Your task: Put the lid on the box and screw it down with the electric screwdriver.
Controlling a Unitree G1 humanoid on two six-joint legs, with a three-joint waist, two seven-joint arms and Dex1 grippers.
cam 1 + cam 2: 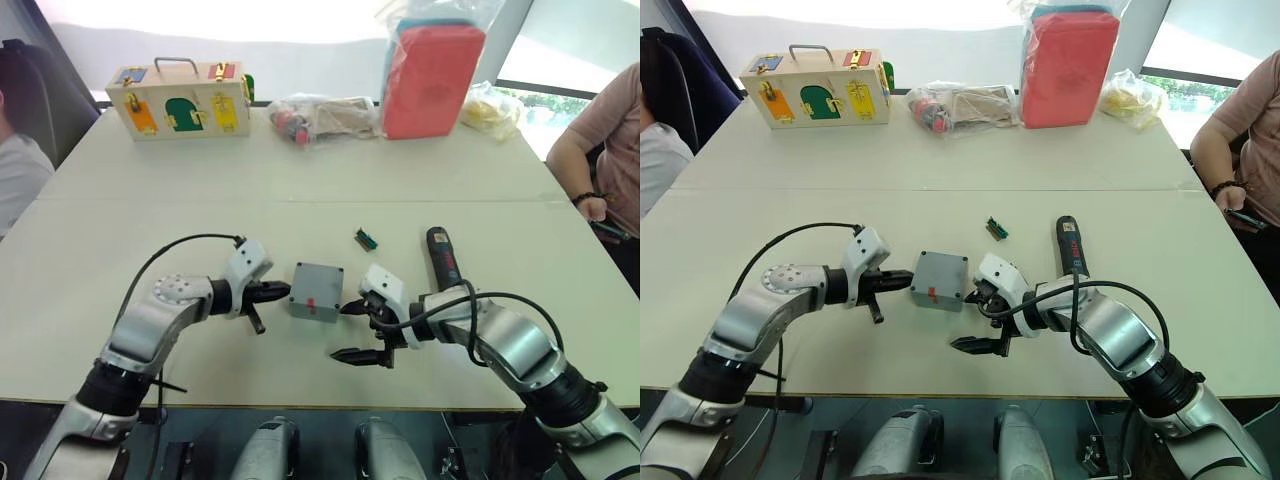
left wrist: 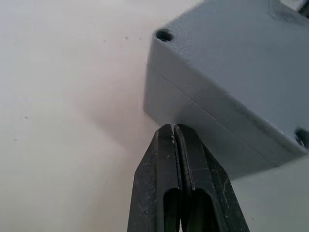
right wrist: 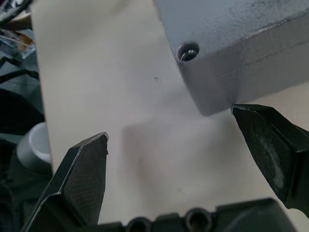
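I see my right gripper (image 1: pixel 355 331) nearest me, fingers spread wide and holding nothing; one fingertip (image 3: pixel 263 137) sits just at the box's (image 1: pixel 316 292) near corner, the other well clear of it over bare counter (image 1: pixel 150 240). My left gripper (image 1: pixel 280 292) is pinched fully closed on nothing, its tip just at the box's opposite side wall. The box sits between the two grippers with the lid (image 2: pixel 231 63) already seated on it, a seam running round below the top and screw holes open at the corners. A small red mark shows on the box's near face.

The screwdriver (image 1: pixel 442 258) lies flat on the counter beyond my right forearm, to the right of the box, long axis running roughly away from me. I can't tell which end carries the bit. Its red band has lettering too small for me to read.

A small green part (image 1: pixel 366 239) lies just beyond the box. Far past the box stand a wooden latch box (image 1: pixel 180 98), a clear bag (image 1: pixel 320 118) and a red case (image 1: pixel 430 78).
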